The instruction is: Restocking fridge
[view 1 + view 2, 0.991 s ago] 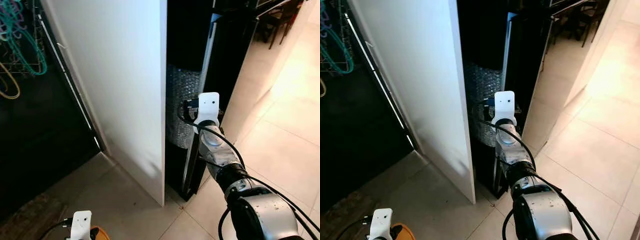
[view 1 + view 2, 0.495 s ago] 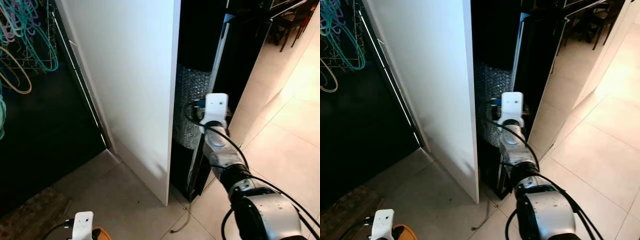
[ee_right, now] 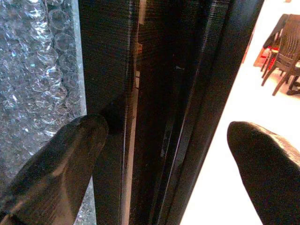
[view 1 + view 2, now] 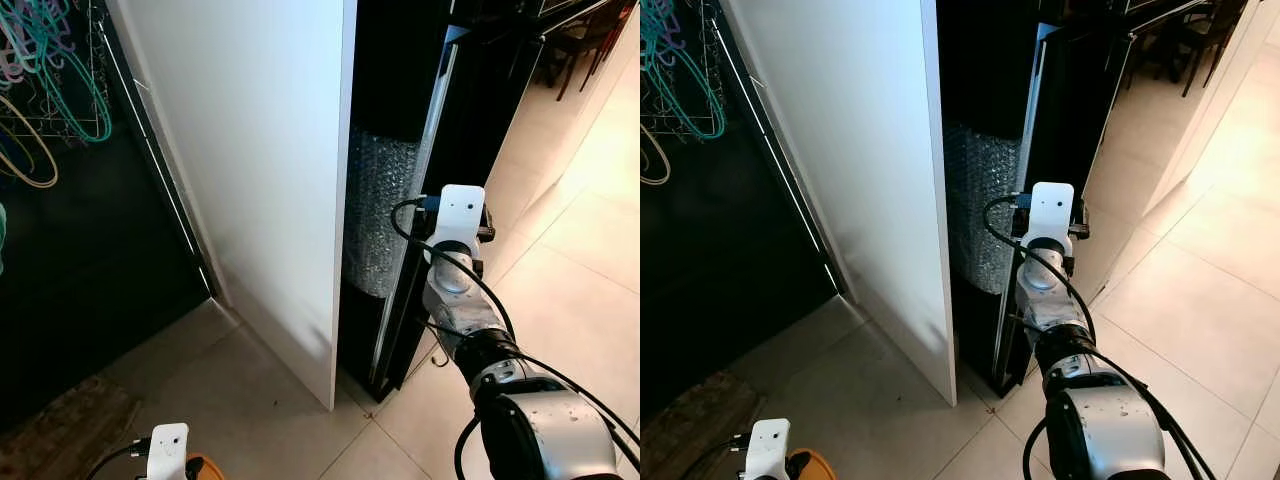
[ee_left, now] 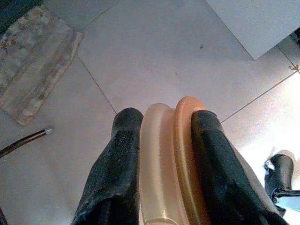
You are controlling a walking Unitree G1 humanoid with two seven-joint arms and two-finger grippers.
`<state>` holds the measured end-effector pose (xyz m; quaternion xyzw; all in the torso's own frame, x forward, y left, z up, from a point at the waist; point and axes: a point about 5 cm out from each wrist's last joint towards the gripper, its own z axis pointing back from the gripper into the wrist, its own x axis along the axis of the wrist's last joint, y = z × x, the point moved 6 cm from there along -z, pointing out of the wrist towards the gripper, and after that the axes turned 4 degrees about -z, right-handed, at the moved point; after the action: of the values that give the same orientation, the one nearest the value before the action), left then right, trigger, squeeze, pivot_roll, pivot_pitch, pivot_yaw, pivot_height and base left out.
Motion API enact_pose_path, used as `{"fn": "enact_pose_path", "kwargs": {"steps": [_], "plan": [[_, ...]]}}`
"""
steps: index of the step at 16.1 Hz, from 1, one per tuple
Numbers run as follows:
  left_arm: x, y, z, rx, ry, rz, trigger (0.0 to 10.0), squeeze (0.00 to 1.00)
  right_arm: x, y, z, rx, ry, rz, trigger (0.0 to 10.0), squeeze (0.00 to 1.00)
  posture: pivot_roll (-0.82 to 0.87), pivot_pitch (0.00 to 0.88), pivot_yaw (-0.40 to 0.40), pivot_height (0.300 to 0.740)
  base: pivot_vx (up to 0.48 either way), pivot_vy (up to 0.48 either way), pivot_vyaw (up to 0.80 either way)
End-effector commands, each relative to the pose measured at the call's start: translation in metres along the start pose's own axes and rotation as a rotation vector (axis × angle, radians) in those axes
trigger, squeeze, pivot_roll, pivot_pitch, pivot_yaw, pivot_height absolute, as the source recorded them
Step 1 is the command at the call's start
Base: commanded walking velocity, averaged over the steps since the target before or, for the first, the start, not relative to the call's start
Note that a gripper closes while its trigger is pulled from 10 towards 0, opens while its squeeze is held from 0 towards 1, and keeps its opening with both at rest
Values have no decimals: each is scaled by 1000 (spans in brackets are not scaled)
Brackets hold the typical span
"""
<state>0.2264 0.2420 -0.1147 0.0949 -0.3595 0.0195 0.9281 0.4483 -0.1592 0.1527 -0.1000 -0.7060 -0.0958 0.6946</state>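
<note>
right arm (image 4: 462, 300) raised | at black fridge door (image 4: 470, 120) edge | bubble wrap (image 4: 380, 210) beside

Silver right arm (image 4: 530, 425), black cables looped along it, white wrist camera housing (image 4: 458, 212); matte black fingers (image 3: 56, 164).

Strong daylight was thrown from the upper right onto the floor tiles (image 4: 580, 250), nearly washed out; the left was left dark, and near fingers (image 3: 51, 173) were blurred.
</note>
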Motion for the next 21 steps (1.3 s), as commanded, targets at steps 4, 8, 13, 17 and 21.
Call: {"fn": "enact_pose_path", "kwargs": {"steps": [4,8,13,17,21], "plan": [[-1,1,0,0,0,-11,10000,0,11,12,-6,80,6,-1,10000,0,-10,0,5,740,0,0,0],[-3,1,1,0,5,-12,10000,0,19,15,-9,98,-5,0,10000,0,-8,0,4,740,0,0,0],[-4,0,1,-5,11,-15,10000,0,31,11,-15,101,-25,19,10000,0,-6,0,0,740,0,0,0],[-5,-2,1,-11,14,-15,10000,0,41,-35,-23,-65,-78,23,10000,0,-15,0,2,740,0,0,0],[-8,-3,2,-16,21,-20,10000,0,27,-92,-15,-224,-102,49,10000,0,-29,0,2,740,0,0,0]]}}
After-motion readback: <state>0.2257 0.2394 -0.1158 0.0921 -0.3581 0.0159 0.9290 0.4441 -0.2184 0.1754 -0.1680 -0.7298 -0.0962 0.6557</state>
